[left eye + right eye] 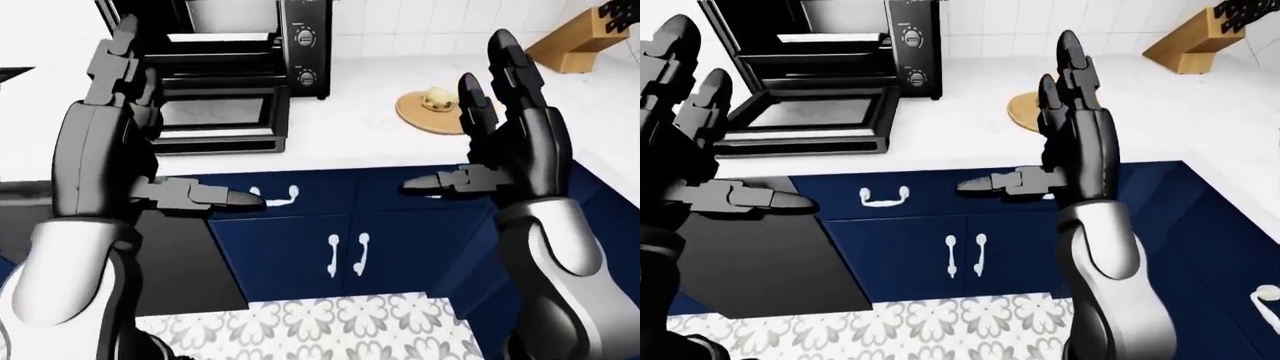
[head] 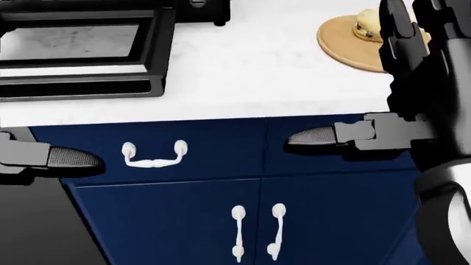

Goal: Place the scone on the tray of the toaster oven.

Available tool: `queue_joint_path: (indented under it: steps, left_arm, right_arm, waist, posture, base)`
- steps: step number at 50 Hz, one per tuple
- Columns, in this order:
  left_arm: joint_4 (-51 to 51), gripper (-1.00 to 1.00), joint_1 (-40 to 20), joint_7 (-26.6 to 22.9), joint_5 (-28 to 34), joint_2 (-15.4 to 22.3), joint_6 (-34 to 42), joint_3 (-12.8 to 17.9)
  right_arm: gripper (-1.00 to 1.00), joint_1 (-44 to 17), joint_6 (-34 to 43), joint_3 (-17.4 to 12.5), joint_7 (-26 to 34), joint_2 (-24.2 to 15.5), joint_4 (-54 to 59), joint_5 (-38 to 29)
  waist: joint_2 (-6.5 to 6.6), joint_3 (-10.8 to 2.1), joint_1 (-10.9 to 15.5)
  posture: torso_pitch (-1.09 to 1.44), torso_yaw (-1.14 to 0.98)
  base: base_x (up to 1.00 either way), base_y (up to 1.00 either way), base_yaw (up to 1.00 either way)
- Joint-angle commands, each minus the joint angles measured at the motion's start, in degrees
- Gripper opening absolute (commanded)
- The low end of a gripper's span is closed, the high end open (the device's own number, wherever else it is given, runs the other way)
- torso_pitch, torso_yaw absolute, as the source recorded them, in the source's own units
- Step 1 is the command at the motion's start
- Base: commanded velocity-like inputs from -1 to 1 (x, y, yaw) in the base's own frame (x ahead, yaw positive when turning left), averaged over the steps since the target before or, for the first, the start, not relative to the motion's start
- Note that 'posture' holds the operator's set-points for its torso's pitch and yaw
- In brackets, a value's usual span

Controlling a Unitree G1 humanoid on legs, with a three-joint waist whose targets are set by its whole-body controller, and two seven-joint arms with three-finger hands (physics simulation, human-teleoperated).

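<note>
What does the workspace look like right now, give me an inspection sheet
Surface: white counter over blue cabinets.
Job's things: scone on a round wooden board; toaster oven with door folded down.
Clutter: knife block at top right.
Hands: left hand and right hand open, raised, holding nothing.
Cables: nothing seen.
Surroundings: tiled wall, patterned floor.

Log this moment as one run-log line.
phase: approach | scone: on wooden plate, untouched | toaster oven: door down | left hand: open, empty | right hand: open, empty
</note>
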Motion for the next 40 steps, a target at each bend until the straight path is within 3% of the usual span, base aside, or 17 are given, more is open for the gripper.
queue_joint_path:
  steps: [1,2,3,6,10,12,14,15,16,24,25,27,29,31,36,38,40]
  left_arm:
    - [-0.8,1.00,-1.9,-1.4,1.7,0.3,-0.4,-0.1]
    - [-0.8,1.00,-1.7,-1.9,2.5,-0.1,-0.6,-0.5]
    - [-0.8,1.00,-1.6,-2.6,3.5,-0.6,-0.8,-0.6]
    - [-0.8,1.00,-2.1,-4.9,6.5,-1.8,-1.0,-0.8]
    - [-0.8,1.00,-3.0,-8.5,10.8,-3.1,-1.2,-0.9]
    - [-0.8,1.00,-3.9,-10.7,13.6,-3.8,-1.0,-1.3]
    - [-0.8,1.00,-4.3,-13.2,16.7,-4.5,-1.3,-1.4]
    - [-0.8,1.00,-4.2,-14.3,18.0,-5.3,-1.6,-1.4]
    - [-0.8,1.00,-4.2,-15.2,19.2,-5.7,-1.9,-1.5]
    - [-0.8,1.00,-6.0,-20.4,25.5,-7.7,-2.2,-1.9]
    - [-0.8,1.00,-6.1,-20.7,26.0,-7.7,-2.2,-2.0]
    - [-0.8,1.00,-6.5,-21.2,26.7,-7.9,-2.0,-2.2]
    - [-0.8,1.00,-6.8,-21.9,27.5,-8.1,-2.0,-2.2]
    - [-0.8,1.00,-6.9,-22.8,28.6,-8.6,-2.2,-2.2]
    - [-0.8,1.00,-7.0,-24.2,30.4,-9.2,-2.7,-2.2]
    - [-0.8,1.00,-7.4,-24.7,31.0,-9.1,-2.6,-2.3]
    - [-0.8,1.00,-7.5,-24.8,31.3,-9.1,-2.5,-2.4]
  right_arm:
    - [1.00,-1.3,-1.1,-0.5,-0.3,-0.3,-0.8,-0.1]
    - [1.00,-1.5,-0.9,-0.5,-0.4,-0.4,-0.7,-0.1]
    - [1.00,-1.4,-1.2,-0.4,-0.4,-0.4,-0.6,-0.1]
    - [1.00,-1.4,-1.1,-0.2,-0.5,-0.3,-0.8,0.0]
    - [1.00,-4.3,1.8,-1.1,-1.3,-0.8,-0.9,1.2]
    - [1.00,-1.8,-1.1,0.0,-0.8,-0.6,-0.4,0.3]
    - [1.00,-1.8,-1.2,-0.2,-0.8,-0.5,-0.3,0.3]
    - [1.00,-1.6,-1.5,0.0,-0.7,-0.4,-0.2,0.2]
    - [1.00,-1.6,-1.5,0.0,-0.7,-0.4,-0.3,0.1]
    - [1.00,-1.6,-0.8,-0.8,-1.1,-0.2,-0.7,1.2]
    - [1.00,-1.6,-1.0,-0.6,-1.1,-0.4,-0.7,1.1]
    - [1.00,-1.6,-1.3,-0.5,-1.2,-0.4,-0.4,1.2]
    - [1.00,-1.5,-1.2,-0.4,-1.2,-0.5,-0.8,1.1]
    - [1.00,-1.3,-1.2,-0.5,-1.2,-0.5,-0.8,1.2]
    - [1.00,-1.4,-0.9,-0.6,-1.2,-0.6,-1.2,1.5]
    - [1.00,-1.4,-1.0,-0.4,-1.2,-0.5,-1.0,1.3]
    - [1.00,-1.5,-0.9,-0.5,-1.2,-0.5,-1.0,1.4]
  waist:
    - [-0.31,-1.62,0.2]
    - [0.68,-0.83,-0.6]
    - [-0.25,-0.34,-0.4]
    - [0.38,-0.64,-1.0]
    - [2.57,0.18,-1.3]
    - [4.59,-0.07,-1.7]
    - [8.12,-1.74,-1.6]
    - [5.81,-1.40,-1.2]
    - [6.99,-1.19,-1.4]
    - [3.09,-0.84,-0.7]
    - [2.19,-1.35,-0.5]
    - [-1.06,-0.61,-0.1]
    - [0.02,-0.14,-0.7]
    - [-0.31,0.20,-0.8]
    - [1.97,0.52,-1.0]
    - [3.47,0.43,-1.4]
    - [6.52,-0.50,-1.7]
  posture:
    - [0.00,0.00]
    - [0.00,0.00]
    - [0.00,0.00]
    - [0.00,0.00]
    - [0.00,0.00]
    - [0.00,0.00]
    - [0.00,0.00]
    - [0.00,0.00]
    - [0.00,0.00]
    - [0.00,0.00]
    - [0.00,0.00]
    - [0.00,0.00]
    - [0.00,0.00]
    - [0.00,0.00]
    - [0.00,0.00]
    - [0.00,0.00]
    - [0.00,0.00]
  base:
    - [0.23,0.04,0.00]
    - [0.23,0.03,0.00]
    - [0.23,0.04,0.00]
    - [0.22,0.03,0.00]
    - [0.22,0.02,0.00]
    - [0.19,0.00,0.00]
    - [0.09,0.00,0.00]
    - [0.08,0.00,0.00]
    - [0.07,0.00,0.00]
    - [0.07,0.00,0.00]
    - [0.21,0.00,0.00]
    - [0.28,0.00,0.00]
    - [0.27,0.00,0.00]
    - [0.28,0.00,0.00]
    - [0.28,0.00,0.00]
    - [0.27,0.00,0.00]
    - [0.27,0.00,0.00]
